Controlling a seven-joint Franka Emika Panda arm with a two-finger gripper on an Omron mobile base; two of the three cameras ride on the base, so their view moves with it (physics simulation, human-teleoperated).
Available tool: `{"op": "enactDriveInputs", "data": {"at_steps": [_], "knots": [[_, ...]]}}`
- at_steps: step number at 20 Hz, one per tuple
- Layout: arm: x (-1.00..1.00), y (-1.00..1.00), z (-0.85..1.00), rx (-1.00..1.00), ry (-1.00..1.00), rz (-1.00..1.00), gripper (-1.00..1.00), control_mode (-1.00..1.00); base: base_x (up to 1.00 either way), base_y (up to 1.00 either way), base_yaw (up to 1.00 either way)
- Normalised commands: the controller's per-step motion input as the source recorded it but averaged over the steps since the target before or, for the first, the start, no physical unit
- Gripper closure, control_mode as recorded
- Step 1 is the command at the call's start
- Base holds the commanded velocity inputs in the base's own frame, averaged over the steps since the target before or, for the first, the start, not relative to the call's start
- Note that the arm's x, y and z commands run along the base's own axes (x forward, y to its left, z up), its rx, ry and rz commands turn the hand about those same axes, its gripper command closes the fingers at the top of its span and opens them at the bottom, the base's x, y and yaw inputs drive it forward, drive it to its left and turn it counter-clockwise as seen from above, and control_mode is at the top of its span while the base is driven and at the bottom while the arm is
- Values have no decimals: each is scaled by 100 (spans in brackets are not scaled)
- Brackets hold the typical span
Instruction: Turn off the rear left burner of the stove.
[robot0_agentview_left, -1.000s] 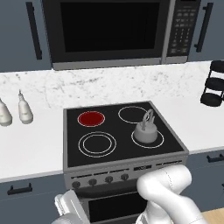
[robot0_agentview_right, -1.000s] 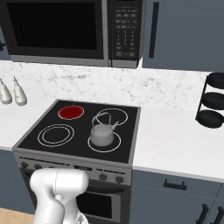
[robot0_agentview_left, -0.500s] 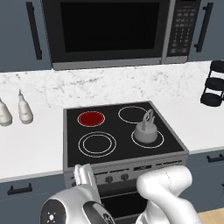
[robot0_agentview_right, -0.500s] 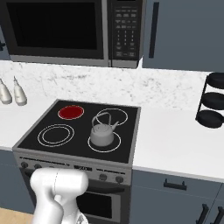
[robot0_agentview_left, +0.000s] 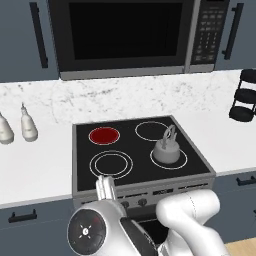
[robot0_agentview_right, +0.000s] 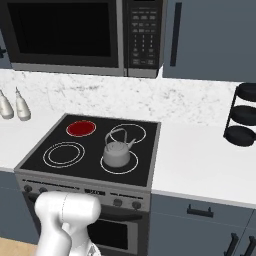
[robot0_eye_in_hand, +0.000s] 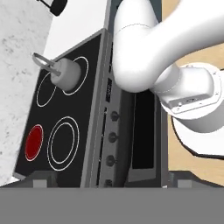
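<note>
The stove (robot0_agentview_left: 136, 151) is a black glass cooktop over a grey front with a row of dark knobs (robot0_eye_in_hand: 112, 138). Its rear left burner (robot0_agentview_left: 104, 135) glows as a solid red disc, also visible in the right base view (robot0_agentview_right: 81, 128) and the hand view (robot0_eye_in_hand: 33, 142). My gripper (robot0_agentview_left: 106, 186) is low in front of the stove's left front edge, fingers pointing up just below the front left ring. In the hand view the gripper (robot0_eye_in_hand: 111, 179) is open and empty, facing the knob row from a short distance.
A grey kettle (robot0_agentview_left: 167, 151) sits on the front right ring. The black microwave (robot0_agentview_left: 125, 35) hangs above the stove. Two pale bottles (robot0_agentview_left: 28, 127) are on the left counter and a black tiered stand (robot0_agentview_left: 244, 102) on the right counter.
The hand has risen from the bottom edge of the left base view to the stove's front edge, shifting slightly right. The jaws stayed open.
</note>
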Motion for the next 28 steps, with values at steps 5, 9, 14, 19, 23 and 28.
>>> {"op": "enactDriveInputs", "data": {"at_steps": [5,9,14,19,23,28], "knots": [[-91,0,-58,69,-57,-34,-100,-100,0,0,0],[-60,0,-59,62,-59,-37,-100,-100,0,0,0],[-6,0,-58,37,-36,-33,-100,-100,0,0,0],[30,0,-98,29,-9,-16,-100,-100,0,0,0],[4,0,-97,0,-2,0,-100,-100,0,0,0],[-15,0,-100,7,-6,0,-100,-100,0,0,0]]}}
